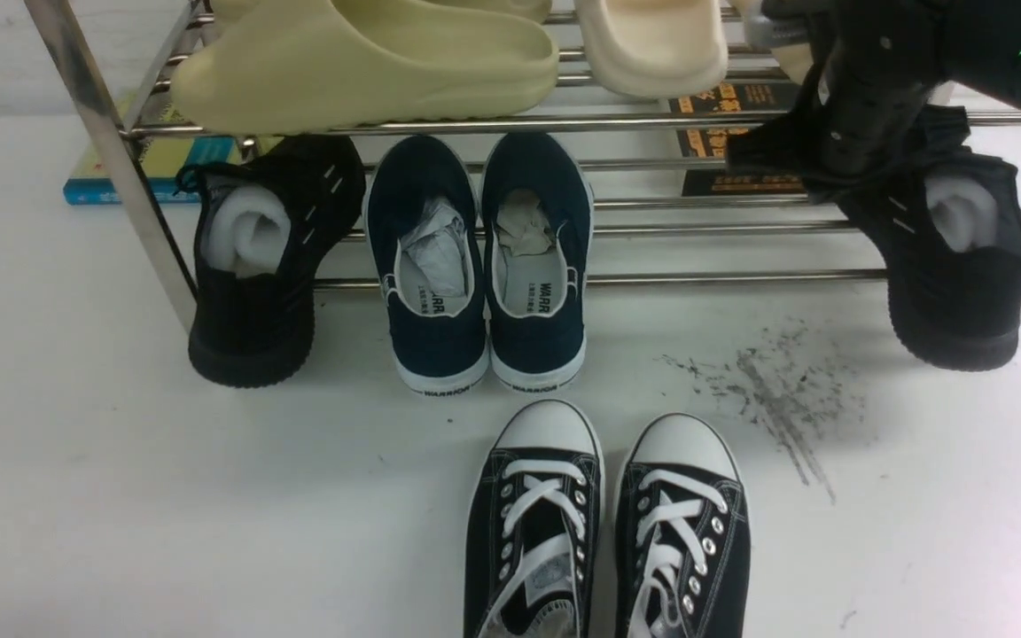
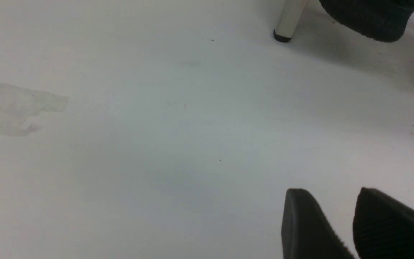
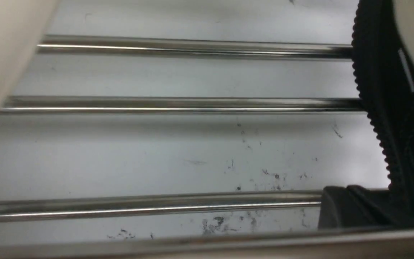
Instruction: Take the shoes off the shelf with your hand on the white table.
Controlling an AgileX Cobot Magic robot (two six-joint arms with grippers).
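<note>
The shoes, black canvas sneakers with white laces, stand side by side (image 1: 535, 523) (image 1: 683, 532) on the white table (image 1: 120, 496) in front of the shelf (image 1: 105, 151), toe caps toward it. My right gripper (image 1: 745, 155) reaches in at the right end between the chrome tiers, beside a black knit shoe (image 1: 954, 266). In the right wrist view its fingertips (image 3: 340, 207) lie pressed together over a lower rod (image 3: 178, 104), with nothing between them. My left gripper (image 2: 332, 194) hangs open over bare table, out of the front view.
Navy slip-ons (image 1: 484, 266) and another black knit shoe (image 1: 253, 266) rest against the lower tier. Cream slides (image 1: 360, 62) (image 1: 652, 44) sit on the upper tier. A blue book (image 1: 120, 173) lies behind. Dark scuff streaks (image 1: 767, 399) mark the table. A shelf foot (image 2: 289, 21) stands ahead of the left gripper.
</note>
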